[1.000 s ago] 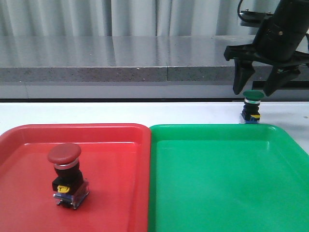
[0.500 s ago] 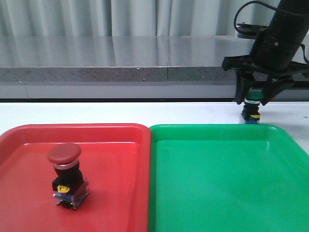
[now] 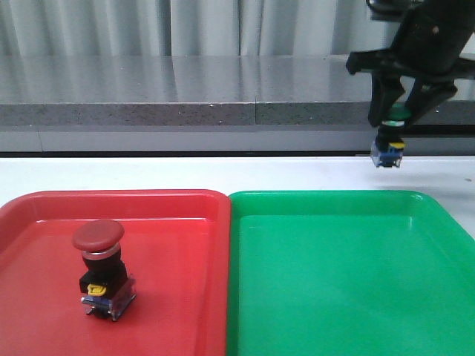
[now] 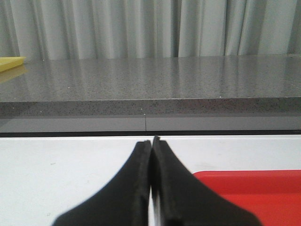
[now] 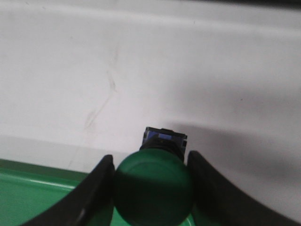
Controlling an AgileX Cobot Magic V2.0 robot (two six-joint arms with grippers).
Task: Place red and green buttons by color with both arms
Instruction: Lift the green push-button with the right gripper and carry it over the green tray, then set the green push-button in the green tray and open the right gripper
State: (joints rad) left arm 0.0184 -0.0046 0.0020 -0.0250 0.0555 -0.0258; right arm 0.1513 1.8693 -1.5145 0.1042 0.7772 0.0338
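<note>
Though small, green button [image 3: 390, 141] apparently upright.

Right gripper [image 5: 153, 188] closed on the green button [image 5: 153, 187], its two black jaws pressed against opposite sides of the round green cap. Beyond the cap, the button's black body and clear-blue base [image 5: 163, 136] show, pointing toward the white desk [image 5: 141, 70]. A dark shadow lies on the desk beside the button. A corner of the green tray [image 5: 33, 188] appears beside one jaw, its rim running along the desk surface. Faint scuff marks [image 5: 106, 99] cross the desk farther from the button.
</note>
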